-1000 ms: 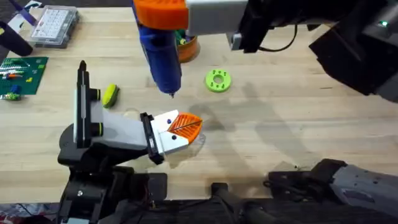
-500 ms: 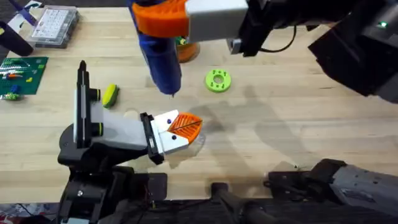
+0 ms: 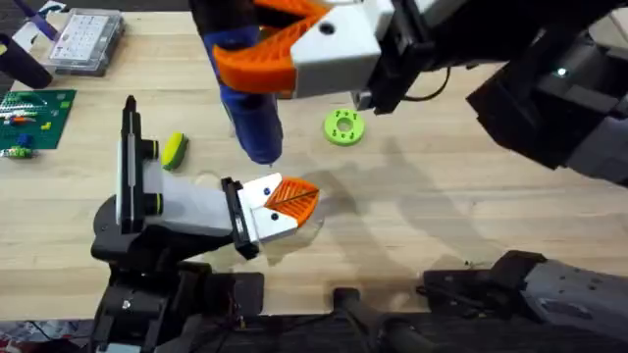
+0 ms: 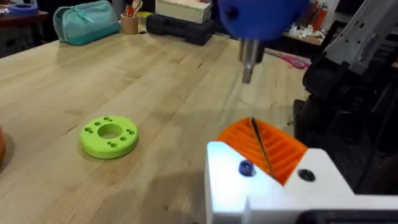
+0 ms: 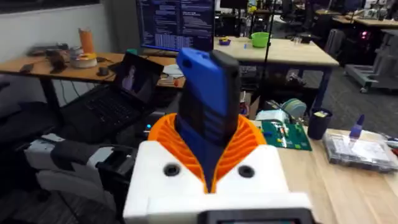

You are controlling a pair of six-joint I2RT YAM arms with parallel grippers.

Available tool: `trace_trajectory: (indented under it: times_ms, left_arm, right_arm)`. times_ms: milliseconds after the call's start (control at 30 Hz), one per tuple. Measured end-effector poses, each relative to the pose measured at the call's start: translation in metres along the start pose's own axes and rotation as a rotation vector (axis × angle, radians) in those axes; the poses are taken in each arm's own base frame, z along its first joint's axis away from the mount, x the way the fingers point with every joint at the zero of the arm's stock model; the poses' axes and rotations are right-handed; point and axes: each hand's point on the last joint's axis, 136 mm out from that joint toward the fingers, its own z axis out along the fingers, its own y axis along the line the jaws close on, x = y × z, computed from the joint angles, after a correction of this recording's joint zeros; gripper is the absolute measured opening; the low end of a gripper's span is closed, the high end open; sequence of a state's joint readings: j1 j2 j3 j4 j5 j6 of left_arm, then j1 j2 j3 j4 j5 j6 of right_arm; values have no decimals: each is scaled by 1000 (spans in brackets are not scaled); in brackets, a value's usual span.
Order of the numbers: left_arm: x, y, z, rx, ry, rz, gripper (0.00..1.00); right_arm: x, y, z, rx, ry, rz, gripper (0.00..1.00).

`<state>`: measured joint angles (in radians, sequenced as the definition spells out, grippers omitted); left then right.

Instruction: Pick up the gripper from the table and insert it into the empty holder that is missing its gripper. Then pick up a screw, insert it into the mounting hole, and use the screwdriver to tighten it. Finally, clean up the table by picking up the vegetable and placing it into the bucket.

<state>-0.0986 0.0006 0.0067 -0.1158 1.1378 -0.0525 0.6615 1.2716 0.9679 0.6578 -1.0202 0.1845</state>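
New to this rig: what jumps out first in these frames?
The blue screwdriver, clamped in the right gripper, hangs bit-down high over the table's middle. Just below its tip sits the holder, its white-and-orange gripper fitted with a blue screw in the mounting hole. A green disc lies to the right, the vegetable to the left.

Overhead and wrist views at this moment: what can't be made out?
- Bucket: overhead, hidden behind the right gripper and the screwdriver it holds.
- Screwdriver bit tip: overhead, too thin to tell if it touches the gripper on the holder.
- Screw: left wrist view shows a blue dot; seating unclear.
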Motion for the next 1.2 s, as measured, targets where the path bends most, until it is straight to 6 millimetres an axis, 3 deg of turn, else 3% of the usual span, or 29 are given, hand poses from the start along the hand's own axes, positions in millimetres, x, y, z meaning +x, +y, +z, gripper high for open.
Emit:
trace_trajectory:
  times_ms: [1200]
  left_arm:
    - [0,0,0,0,0,0,16]
  right_arm:
    - [21,13,3,-33,-5,7,27]
